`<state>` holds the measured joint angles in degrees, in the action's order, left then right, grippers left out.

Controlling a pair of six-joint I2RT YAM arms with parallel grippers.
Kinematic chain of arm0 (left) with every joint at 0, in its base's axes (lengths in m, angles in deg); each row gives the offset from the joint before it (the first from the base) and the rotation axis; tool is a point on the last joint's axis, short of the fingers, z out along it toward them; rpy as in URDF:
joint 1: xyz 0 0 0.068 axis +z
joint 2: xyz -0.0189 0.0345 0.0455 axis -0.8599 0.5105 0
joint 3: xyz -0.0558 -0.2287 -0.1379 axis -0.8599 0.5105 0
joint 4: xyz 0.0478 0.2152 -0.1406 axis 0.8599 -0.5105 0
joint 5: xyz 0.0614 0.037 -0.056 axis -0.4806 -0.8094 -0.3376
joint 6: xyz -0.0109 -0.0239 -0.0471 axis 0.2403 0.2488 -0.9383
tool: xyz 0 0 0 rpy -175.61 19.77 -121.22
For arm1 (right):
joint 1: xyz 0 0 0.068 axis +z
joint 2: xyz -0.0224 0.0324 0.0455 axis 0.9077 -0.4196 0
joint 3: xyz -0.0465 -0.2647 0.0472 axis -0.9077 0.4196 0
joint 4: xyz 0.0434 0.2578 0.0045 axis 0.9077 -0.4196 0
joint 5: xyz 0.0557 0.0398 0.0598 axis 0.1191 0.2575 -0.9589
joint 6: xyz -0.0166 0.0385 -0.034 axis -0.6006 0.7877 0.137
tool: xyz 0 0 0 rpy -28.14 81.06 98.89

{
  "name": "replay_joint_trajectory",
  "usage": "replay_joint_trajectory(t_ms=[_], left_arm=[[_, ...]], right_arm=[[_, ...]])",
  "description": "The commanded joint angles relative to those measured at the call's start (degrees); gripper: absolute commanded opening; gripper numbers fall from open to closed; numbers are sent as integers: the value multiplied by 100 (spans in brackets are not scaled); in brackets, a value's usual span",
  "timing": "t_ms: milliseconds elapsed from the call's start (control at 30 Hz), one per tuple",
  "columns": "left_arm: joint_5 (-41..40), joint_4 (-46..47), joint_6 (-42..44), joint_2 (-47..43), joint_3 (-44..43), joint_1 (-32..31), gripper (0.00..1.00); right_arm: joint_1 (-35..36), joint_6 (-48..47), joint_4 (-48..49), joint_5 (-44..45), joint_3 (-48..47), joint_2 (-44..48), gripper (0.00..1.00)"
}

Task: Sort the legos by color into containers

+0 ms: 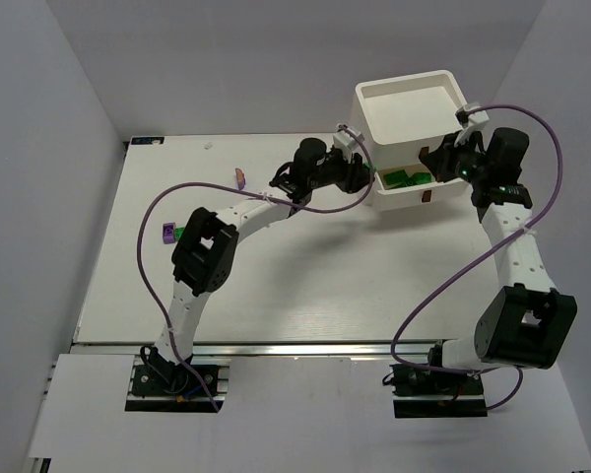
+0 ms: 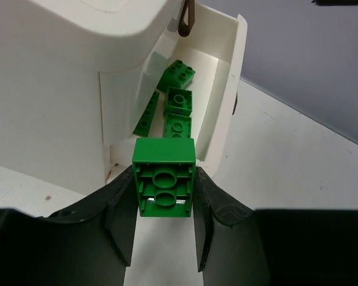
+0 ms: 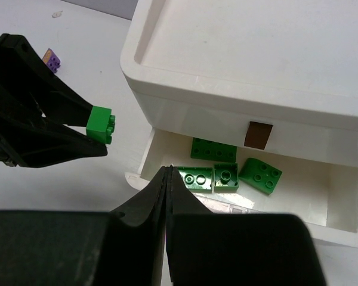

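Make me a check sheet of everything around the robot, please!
surface: white table, flat.
job's things: white drawer unit; its open drawer holds green bricks; a purple brick, a loose green brick and a pinkish brick lie on the table.
clutter: one tiny white speck near the far edge.
grippers: left gripper shut on a green brick just left of the drawer; right gripper shut, empty.
cables: purple cables, one along each arm.
surroundings: plain grey walls.
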<state>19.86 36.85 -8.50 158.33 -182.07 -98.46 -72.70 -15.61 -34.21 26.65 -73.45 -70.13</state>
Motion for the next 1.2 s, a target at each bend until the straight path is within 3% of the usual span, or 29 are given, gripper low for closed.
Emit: replay_joint_trajectory(t_ms=[0, 367, 933, 1067, 1100, 1167], left_arm=[[228, 371, -95, -819, 214, -13, 0], [396, 37, -78, 383, -1427, -294, 0], [-201, 187, -341, 1421, -2431, -505, 7], [-429, 108, -289, 1483, -2431, -505, 18], [-517, 90, -263, 1475, -2422, -505, 27], [-579, 11, -184, 1483, -2422, -505, 35]], right_arm=[[-23, -101, -81, 38, -151, -70, 0], [-40, -83, -2, 82, -19, 123, 0], [-93, 14, 95, 99, 332, 395, 0], [-110, 40, 121, 82, 446, 457, 0], [-111, 49, 121, 73, 473, 457, 0], [-119, 75, 148, 64, 517, 492, 0]])
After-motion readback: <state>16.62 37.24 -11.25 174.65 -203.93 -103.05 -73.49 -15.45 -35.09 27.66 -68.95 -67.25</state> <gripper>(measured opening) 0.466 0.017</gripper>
